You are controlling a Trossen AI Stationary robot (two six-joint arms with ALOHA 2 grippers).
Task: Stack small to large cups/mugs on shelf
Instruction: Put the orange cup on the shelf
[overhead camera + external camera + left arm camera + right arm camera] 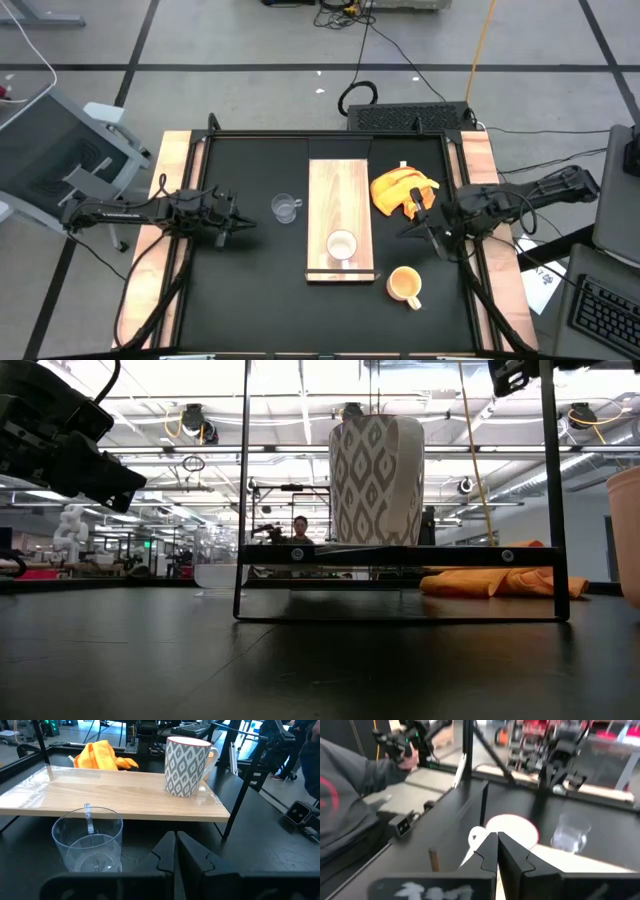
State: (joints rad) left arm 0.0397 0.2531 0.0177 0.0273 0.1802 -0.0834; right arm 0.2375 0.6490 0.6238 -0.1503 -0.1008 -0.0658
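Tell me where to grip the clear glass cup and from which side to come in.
Grip the clear glass cup by its rim wall with the left gripper, probably from above. It stands upright with its mouth open on the black tabletop, beside the shelf, and its small handle faces the shelf, so the wall on the left arm's side is free.

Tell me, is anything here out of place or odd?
An orange cloth lies crumpled on the table beside the shelf; it is not a cup. Only the patterned mug stands on the shelf. The glass cup and orange mug are still on the table. Nothing looks spilled or broken.
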